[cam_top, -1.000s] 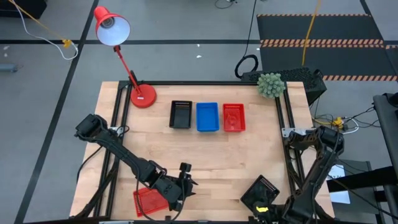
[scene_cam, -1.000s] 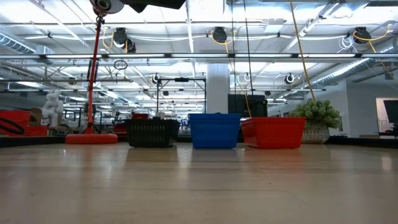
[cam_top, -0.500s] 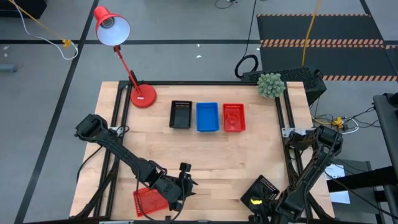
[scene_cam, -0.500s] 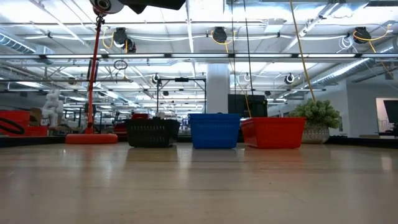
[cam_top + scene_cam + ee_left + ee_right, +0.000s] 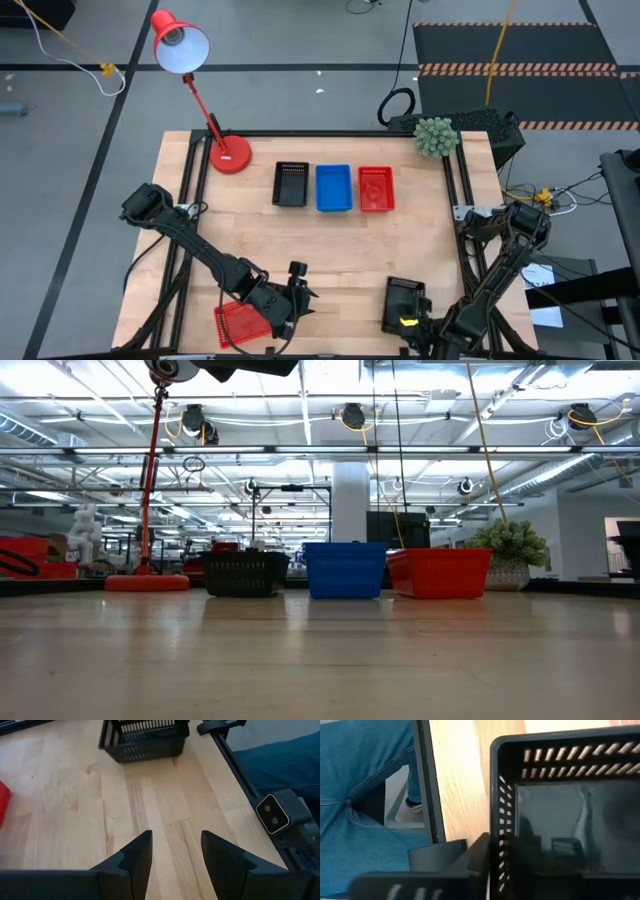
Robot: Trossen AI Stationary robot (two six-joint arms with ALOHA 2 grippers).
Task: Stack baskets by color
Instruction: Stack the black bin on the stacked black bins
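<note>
A black basket (image 5: 291, 184), a blue basket (image 5: 333, 188) and a red basket (image 5: 376, 188) stand in a row on the table's far middle. Another red basket (image 5: 238, 323) lies at the near left, partly under my left arm. My left gripper (image 5: 297, 287) hovers open just right of it, with nothing between its fingers (image 5: 141, 856). A second black basket (image 5: 403, 298) sits near the table's near right edge, and my right gripper (image 5: 405, 325) is shut on it. My right gripper holds the second black basket by its near end wall (image 5: 496, 835). One finger (image 5: 476, 854) lies against the wall's outside; the other is hidden inside the basket. The fingers slant down from the right side. In the left wrist view the basket's bottom (image 5: 145, 756) rests on the table.
A red desk lamp stands with its round base (image 5: 231, 154) at the far left, and a small green plant (image 5: 435, 136) at the far right corner. Black frame rails (image 5: 427, 785) edge the table. A person's jeans (image 5: 365, 795) show just beyond the near edge.
My right gripper has come down and a little toward the table's left, over the near black basket. That basket lay cornerwise; it has turned about, now lies square with the table, and has slid a little toward the left.
</note>
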